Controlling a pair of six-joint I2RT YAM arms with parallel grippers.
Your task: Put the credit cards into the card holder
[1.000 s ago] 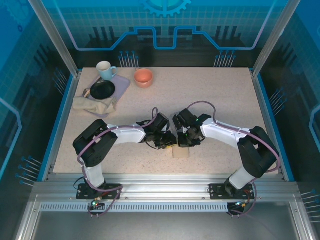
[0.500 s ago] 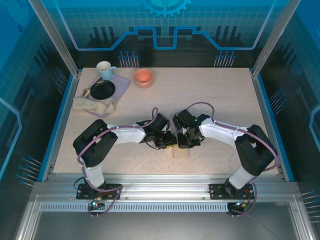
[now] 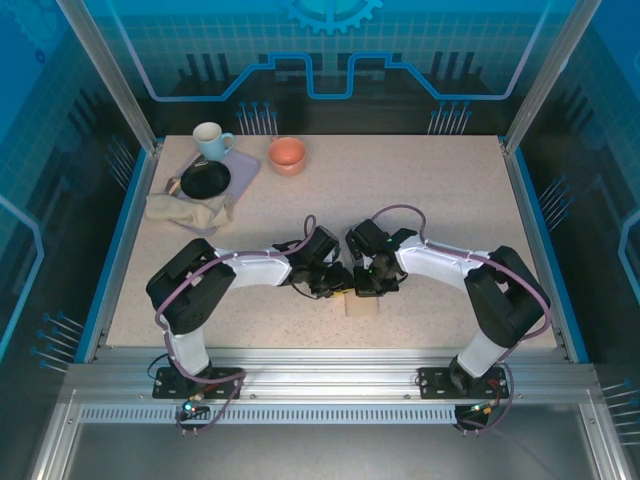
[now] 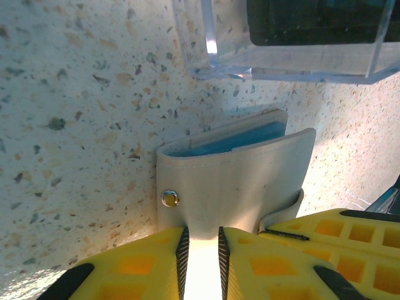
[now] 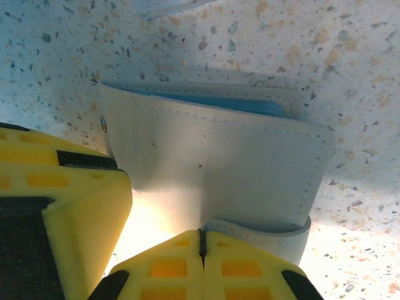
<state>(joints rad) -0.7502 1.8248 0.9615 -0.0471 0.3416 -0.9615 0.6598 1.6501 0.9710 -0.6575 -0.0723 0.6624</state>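
Speckled beige table [image 3: 440,200] fills a blue-lit enclosure, and both arms reach in to meet near its front middle.

The left gripper [image 4: 200,239] is part open: its yellow fingers [image 4: 140,262] stand close together with nothing in the narrow slot between them. From above, this gripper [image 3: 337,283] sits just left of the right gripper [image 3: 363,283], the two almost touching.

The right gripper [image 5: 201,240] has its yellow fingers [image 5: 250,265] pressed together along a thin seam. A curved strap [image 5: 265,230] of the holder comes out just above that seam, so it seems to be pinching the strap, though the contact itself is hidden.

The card holder [image 5: 212,165] lies on the table between the two grippers, folded over, with a small metal snap [image 4: 169,199] near one corner. Teal edges of the credit cards [image 4: 234,140] show inside the fold, tucked between the leaves; the same teal band [image 5: 231,102] is visible at the holder's far edge from the right wrist. In the top view the holder [image 3: 362,304] pokes out just nearer the bases than the grippers.

Just beyond the holder stands a clear plastic box [image 4: 281,59] with something dark inside.

Well apart, at the far left of the table, a lavender tray [image 3: 242,163] holds a white mug [image 3: 210,140], a black dish [image 3: 205,180] and a crumpled cloth [image 3: 187,210]; an orange bowl [image 3: 287,154] sits beside it.
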